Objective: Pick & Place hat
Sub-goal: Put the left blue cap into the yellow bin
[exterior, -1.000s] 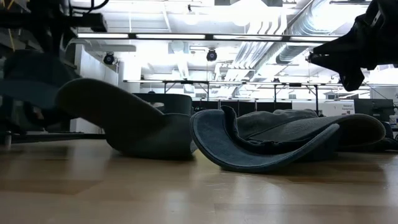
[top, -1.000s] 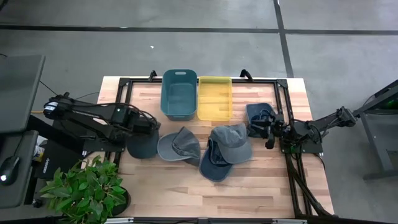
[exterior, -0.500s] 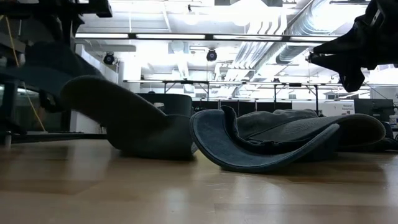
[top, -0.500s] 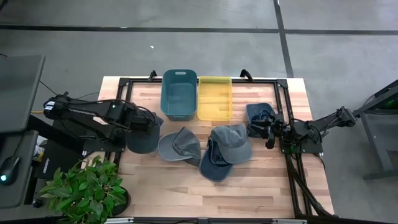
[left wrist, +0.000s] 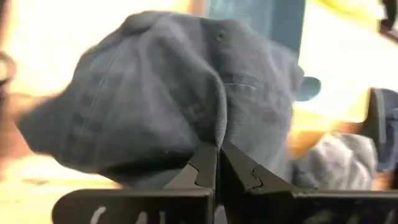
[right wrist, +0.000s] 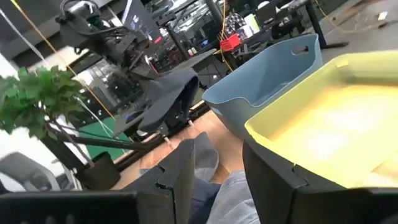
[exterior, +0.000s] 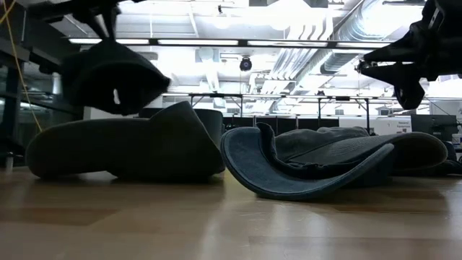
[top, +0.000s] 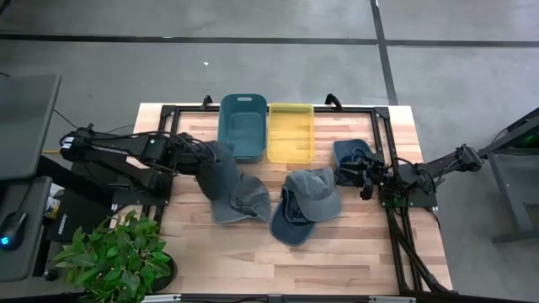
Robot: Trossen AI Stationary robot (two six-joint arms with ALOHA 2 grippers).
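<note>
My left gripper (left wrist: 217, 163) is shut on a dark blue cap (top: 219, 168) and holds it in the air (exterior: 108, 76) just in front of the teal bin (top: 242, 126). Below it a grey cap (top: 244, 202) lies flat on the table. A second grey cap (top: 313, 190) rests partly on an upturned blue cap (top: 290, 224). My right gripper (top: 362, 178) waits open at the table's right, raised (exterior: 404, 65) beside another dark blue cap (top: 349, 155). My left gripper pinches a raised fold of the cap's crown cloth (left wrist: 217, 134) between its two fingertips, coming from the table's left. The cap (exterior: 108, 76) is lifted clear of the table and hangs slack below and around the fingers.
A yellow bin (top: 291, 132) stands to the right of the teal bin at the far edge. A black frame rail (top: 173, 118) borders the table's far and side edges. A potted plant (top: 118, 252) stands at the near left corner. Bare wood lies along the near edge (top: 253, 261).
My left gripper has risen and moved right and toward the far edge, toward the teal bin, carrying the dark blue cap up clear of the table. The grey cap's raised left part has dropped flat onto the table.
</note>
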